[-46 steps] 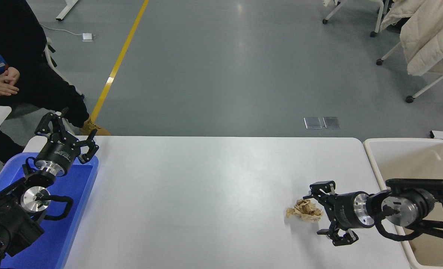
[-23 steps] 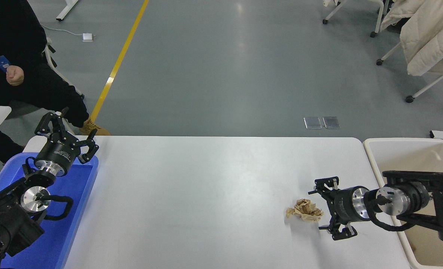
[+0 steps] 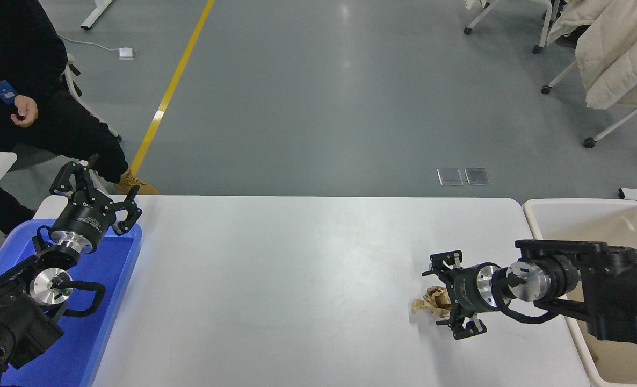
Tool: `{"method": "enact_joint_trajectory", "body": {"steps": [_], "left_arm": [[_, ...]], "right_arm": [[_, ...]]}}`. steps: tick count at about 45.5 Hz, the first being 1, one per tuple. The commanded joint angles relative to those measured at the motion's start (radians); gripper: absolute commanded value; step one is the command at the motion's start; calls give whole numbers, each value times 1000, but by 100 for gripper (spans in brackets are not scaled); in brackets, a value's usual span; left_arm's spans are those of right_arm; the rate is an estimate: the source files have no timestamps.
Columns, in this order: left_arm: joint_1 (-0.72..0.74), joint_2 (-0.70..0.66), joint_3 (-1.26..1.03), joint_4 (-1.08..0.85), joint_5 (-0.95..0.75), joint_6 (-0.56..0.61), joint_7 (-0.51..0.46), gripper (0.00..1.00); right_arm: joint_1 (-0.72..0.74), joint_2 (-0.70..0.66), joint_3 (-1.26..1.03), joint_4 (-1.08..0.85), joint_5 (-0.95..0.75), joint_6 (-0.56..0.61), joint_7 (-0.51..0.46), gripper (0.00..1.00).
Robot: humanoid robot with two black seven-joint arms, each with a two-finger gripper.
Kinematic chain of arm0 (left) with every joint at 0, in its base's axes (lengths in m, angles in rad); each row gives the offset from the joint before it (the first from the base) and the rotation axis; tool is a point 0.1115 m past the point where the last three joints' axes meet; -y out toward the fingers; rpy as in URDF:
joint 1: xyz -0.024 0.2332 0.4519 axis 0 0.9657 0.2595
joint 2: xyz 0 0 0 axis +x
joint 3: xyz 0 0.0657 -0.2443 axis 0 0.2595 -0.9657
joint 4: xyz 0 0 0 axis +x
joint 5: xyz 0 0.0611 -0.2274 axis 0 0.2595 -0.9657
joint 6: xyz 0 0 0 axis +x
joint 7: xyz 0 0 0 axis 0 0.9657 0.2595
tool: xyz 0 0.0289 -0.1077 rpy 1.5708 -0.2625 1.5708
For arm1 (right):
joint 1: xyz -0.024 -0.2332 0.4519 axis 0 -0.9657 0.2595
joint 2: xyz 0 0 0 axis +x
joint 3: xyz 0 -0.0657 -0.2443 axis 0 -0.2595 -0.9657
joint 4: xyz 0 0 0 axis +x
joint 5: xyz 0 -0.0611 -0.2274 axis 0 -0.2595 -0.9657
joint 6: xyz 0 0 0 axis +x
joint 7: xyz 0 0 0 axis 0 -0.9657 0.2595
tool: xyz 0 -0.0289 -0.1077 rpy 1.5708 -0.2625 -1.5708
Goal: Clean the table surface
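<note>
The white table surface (image 3: 297, 279) carries a crumpled brown paper wad (image 3: 428, 302) at the right. My right gripper (image 3: 447, 294) comes in from the right edge and stands open, one finger behind the wad and one in front of it, so the wad's right part is hidden. My left gripper (image 3: 94, 188) is parked open at the lower left, above the far end of a blue tray (image 3: 111, 285).
A beige bin (image 3: 598, 220) stands against the table's right edge, under my right arm. At the far left a person in black sits beyond the table, one hand (image 3: 24, 112) raised. Chairs with a pale coat (image 3: 614, 48) stand at the back right.
My right gripper has moved left, from beside the paper wad to around its right part. The person's hands have shifted. The left arm has not moved.
</note>
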Motion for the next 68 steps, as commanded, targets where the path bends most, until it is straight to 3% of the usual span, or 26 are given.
{"method": "enact_joint_trajectory", "body": {"steps": [1, 13, 17, 22, 29, 45, 68], "left_arm": [[0, 0, 0, 0, 0, 0, 0, 100], [0, 0, 0, 0, 0, 0, 0, 100], [0, 0, 0, 0, 0, 0, 0, 100], [0, 0, 0, 0, 0, 0, 0, 100], [0, 0, 0, 0, 0, 0, 0, 100], [0, 0, 0, 0, 0, 0, 0, 100], [0, 0, 0, 0, 0, 0, 0, 100]], "right_arm": [[-12, 32, -8, -59, -4, -4, -1, 98], [-7, 32, -11, -70, -56, -4, -1, 83], [-6, 32, -11, -67, -59, -1, -1, 63], [-3, 32, -14, -65, -61, 4, -2, 30], [2, 32, -14, -55, -64, 10, -18, 0], [8, 9, 35, -32, -87, 10, -226, 0], [238, -218, -72, 266, -415, 51, -301, 0]]}}
